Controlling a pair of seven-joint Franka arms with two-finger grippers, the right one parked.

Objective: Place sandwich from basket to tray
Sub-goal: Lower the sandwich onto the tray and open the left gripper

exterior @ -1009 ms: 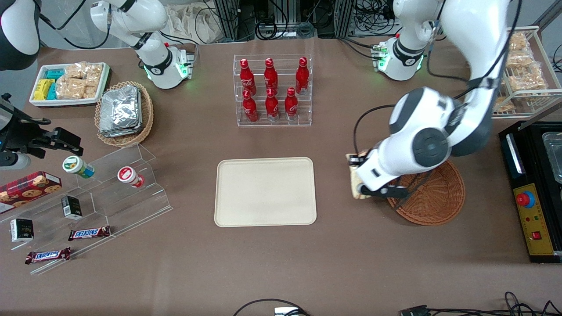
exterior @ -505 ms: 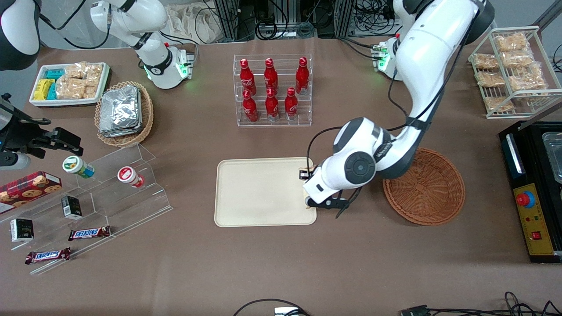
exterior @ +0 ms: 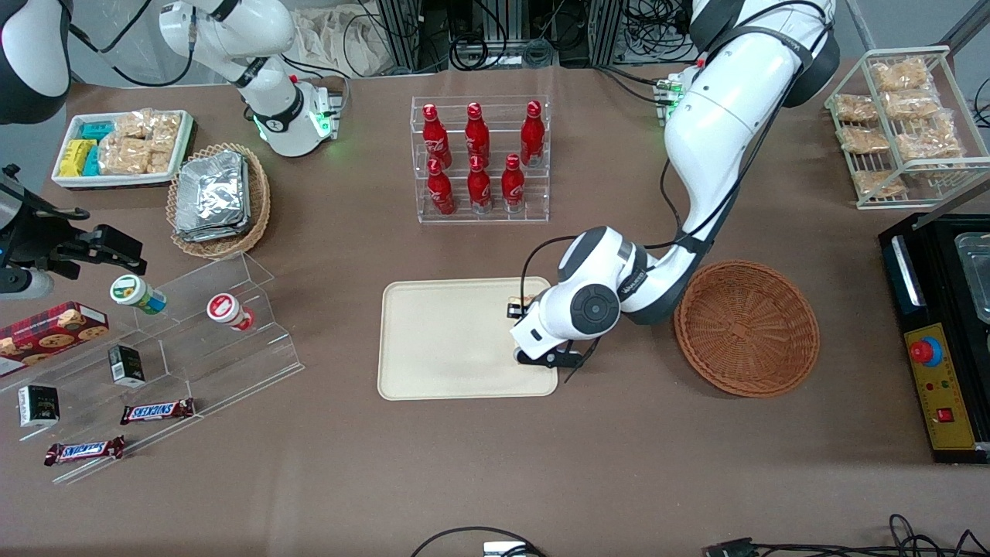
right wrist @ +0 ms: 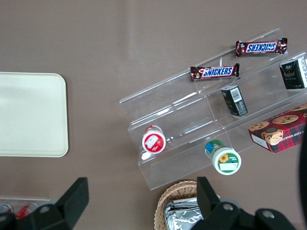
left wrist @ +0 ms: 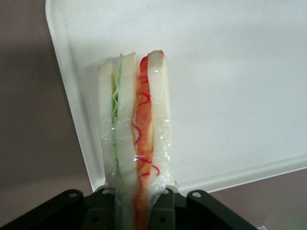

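The sandwich [left wrist: 135,129], a clear-wrapped wedge of white bread with green and red-orange filling, stands on edge between my fingers [left wrist: 165,195]. My left gripper [left wrist: 135,192] is shut on it, just above the cream tray [left wrist: 230,96]. In the front view the gripper [exterior: 520,333] hangs over the tray [exterior: 456,340] at its short rim nearest the basket, and only a sliver of the sandwich [exterior: 520,299] shows past the wrist. The reddish-brown wicker basket [exterior: 746,329] sits beside the tray toward the working arm's end, with nothing in it.
A clear rack of red bottles [exterior: 479,158] stands farther from the camera than the tray. Toward the parked arm's end are a tan basket of foil packs [exterior: 219,199] and an acrylic step display [exterior: 209,325]. A wire snack rack [exterior: 905,124] and a black machine [exterior: 940,340] stand past the basket.
My gripper has carried the sandwich from the basket's rim across the bare table to above the tray's near-basket rim. The basket now stands uncovered and empty.
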